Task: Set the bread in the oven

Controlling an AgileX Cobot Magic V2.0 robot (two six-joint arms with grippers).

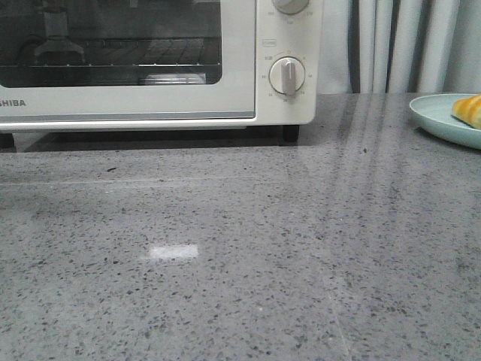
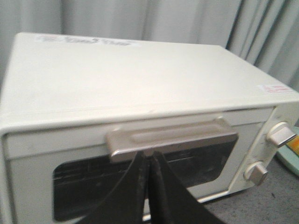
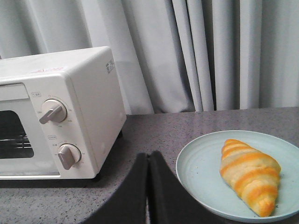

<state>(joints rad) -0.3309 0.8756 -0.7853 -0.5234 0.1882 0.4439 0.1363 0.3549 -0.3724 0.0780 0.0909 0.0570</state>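
Oven [image 1: 150, 75] sat at the back left of the counter [image 1: 240, 263], door closed, wire rack [image 1: 113, 64] visible through the glass, two white knobs [image 1: 287, 76] down its right side. Left hand [image 2: 148, 158] was up in front of the door, fingers pressed together with no gap, nothing between them, tips just under the metal handle [image 2: 173, 140]; contact with the handle couldn't be told. Curtain [image 1: 406, 45] hung behind the counter to the right of the oven. Plate [image 1: 443, 120], pale blue-green, was at the far right of the counter, well apart from the oven. Bread [image 3: 250, 175] lay on the plate, orange with cream stripes, only its edge showing in the front view. Right hand [image 3: 148, 161] was also clenched and empty, hovering near the plate's oven-side rim, not touching the bread. Neither hand showed in the front view.
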